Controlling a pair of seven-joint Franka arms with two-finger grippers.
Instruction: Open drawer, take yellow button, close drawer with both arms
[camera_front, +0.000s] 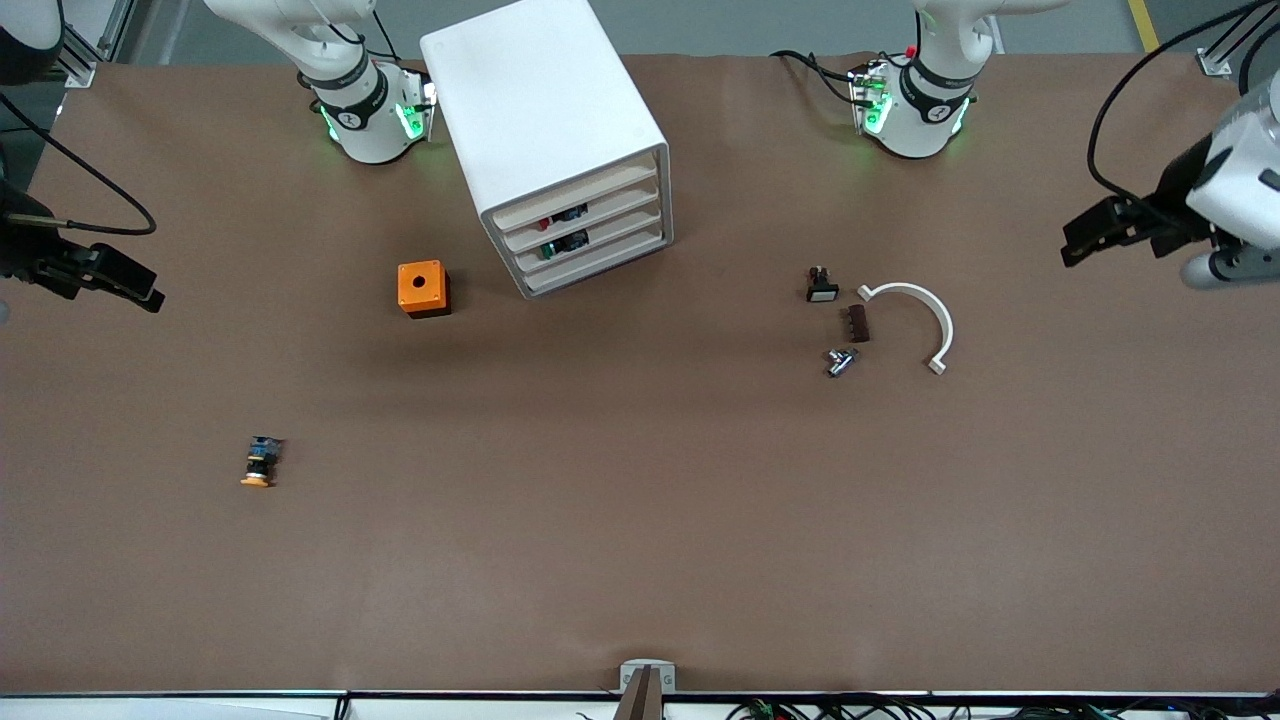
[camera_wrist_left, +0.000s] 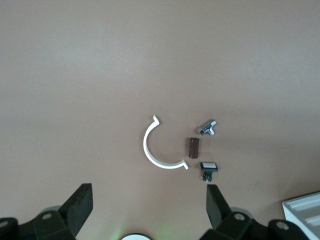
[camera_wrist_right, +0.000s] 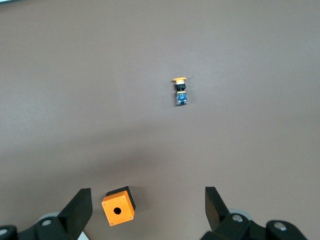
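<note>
The white cabinet (camera_front: 545, 110) stands between the arm bases, and a corner of it shows in the left wrist view (camera_wrist_left: 306, 211). Its top drawer (camera_front: 580, 192) looks shut, like the three below it. The button (camera_front: 260, 463), orange cap and black-blue body, lies on its side on the table, nearer the front camera than the orange box (camera_front: 423, 288). It also shows in the right wrist view (camera_wrist_right: 180, 91). My right gripper (camera_front: 135, 283) hangs open and empty over the right arm's end of the table (camera_wrist_right: 147, 195). My left gripper (camera_front: 1080, 240) hangs open and empty over the left arm's end (camera_wrist_left: 147, 192).
The orange box with a round hole (camera_wrist_right: 118, 206) sits beside the cabinet. Toward the left arm's end lie a white curved clip (camera_front: 925, 310), a brown block (camera_front: 857, 323), a black switch with a white face (camera_front: 821, 286) and a small metal part (camera_front: 840, 361).
</note>
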